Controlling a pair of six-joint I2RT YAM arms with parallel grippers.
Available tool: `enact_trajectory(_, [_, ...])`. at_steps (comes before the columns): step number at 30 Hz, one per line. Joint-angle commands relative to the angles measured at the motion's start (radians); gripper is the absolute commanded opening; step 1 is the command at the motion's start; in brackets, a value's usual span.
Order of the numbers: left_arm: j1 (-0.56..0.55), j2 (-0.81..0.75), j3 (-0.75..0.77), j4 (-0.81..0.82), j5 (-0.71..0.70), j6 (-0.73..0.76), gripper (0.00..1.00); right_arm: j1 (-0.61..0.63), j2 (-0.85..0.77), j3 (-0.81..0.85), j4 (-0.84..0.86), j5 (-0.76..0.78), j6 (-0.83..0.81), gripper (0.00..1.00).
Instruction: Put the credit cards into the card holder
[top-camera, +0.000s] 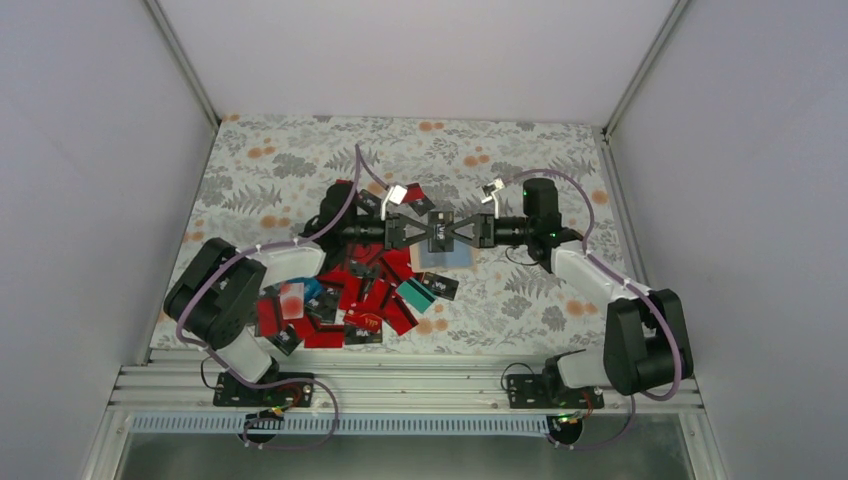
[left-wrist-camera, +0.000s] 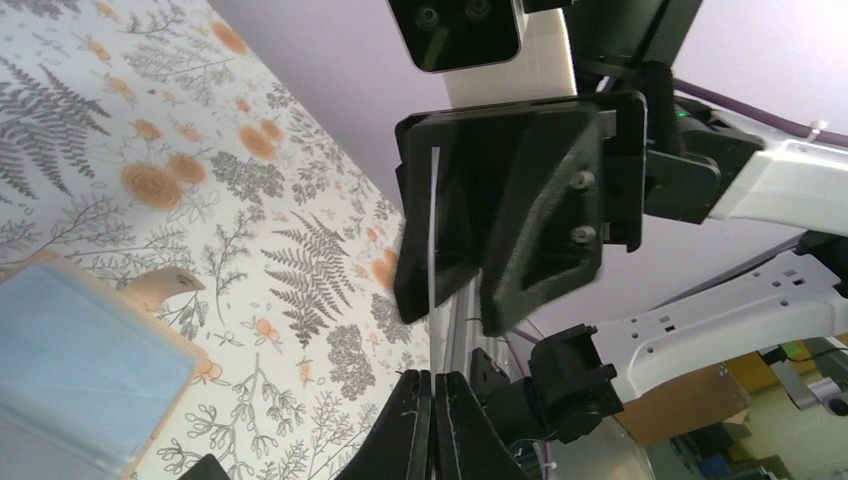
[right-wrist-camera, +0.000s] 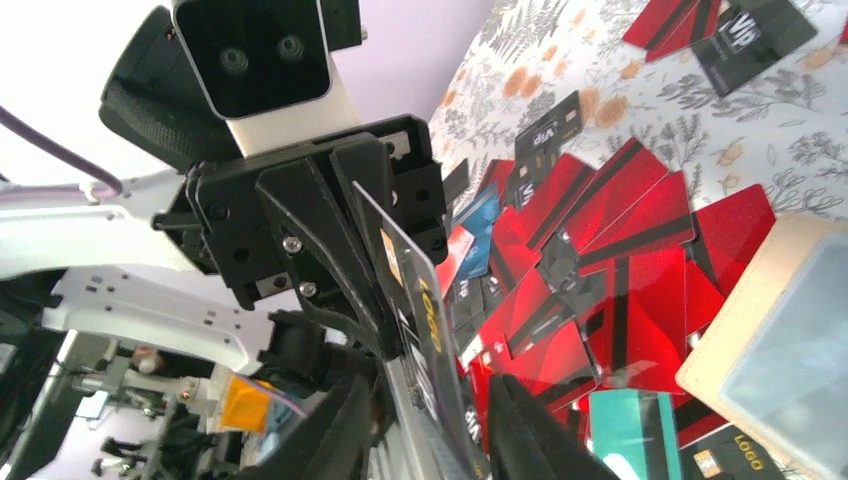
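Over on the left there's a messy heap of cards (top-camera: 340, 300), mostly red. There's a black VIP card (right-wrist-camera: 752, 32) at the far side and a LOGO card (right-wrist-camera: 745, 447) at the near edge. In the middle the left claw (top-camera: 426, 232) is pinched tight on a black card (top-camera: 440, 230), holding it up in the air. It has gold lettering that says LOGO. The right claw (top-camera: 455, 230) faces it with its fingers spread either side of that same card. The tan card holder (top-camera: 447, 260) lies open right below them, just beside the heap. There's plenty of flowery cloth (top-camera: 560, 170) to the right, out to the table edge.
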Motion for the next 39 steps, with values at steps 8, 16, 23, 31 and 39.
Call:
enact_trajectory(8, [-0.042,0.164,0.123,-0.331,-0.262,0.063,0.02,0.007,0.129,0.053,-0.270,0.600,-0.068,0.54])
enact_trajectory(16, [-0.046,0.279,0.228,-0.496,-0.337,0.037,0.02,0.009,0.290,0.043,-0.210,0.634,-0.070,0.45])
enact_trajectory(23, [-0.046,0.311,0.272,-0.604,-0.385,0.036,0.02,0.007,0.361,0.049,-0.226,0.750,-0.053,0.39])
enact_trajectory(31, [-0.046,0.340,0.297,-0.634,-0.385,-0.002,0.02,0.008,0.400,0.042,-0.227,0.751,-0.049,0.27])
enact_trajectory(39, [-0.046,0.342,0.283,-0.624,-0.351,-0.106,0.02,0.009,0.395,0.004,-0.218,0.753,-0.046,0.18])
